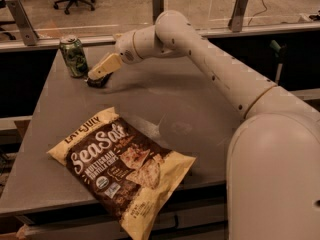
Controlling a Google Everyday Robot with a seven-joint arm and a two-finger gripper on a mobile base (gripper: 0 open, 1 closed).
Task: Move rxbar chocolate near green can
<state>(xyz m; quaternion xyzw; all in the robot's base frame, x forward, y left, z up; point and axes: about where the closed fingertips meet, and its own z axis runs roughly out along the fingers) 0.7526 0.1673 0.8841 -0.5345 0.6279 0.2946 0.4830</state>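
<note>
The green can [73,56] stands upright at the far left of the grey table [165,109]. My gripper [100,74] reaches in from the right and sits just right of the can, low over the table. Its tan fingers [106,65] are open by the rxbar chocolate [97,82], a small dark bar at the fingertips. The bar is down at the table surface, a short gap from the can's base. I cannot tell whether it touches the table.
A large Sea Salt chip bag [120,169] lies at the table's front left, overhanging the front edge. A glass barrier with metal posts [158,6] runs along the table's back edge. My arm [220,79] spans the table's right side.
</note>
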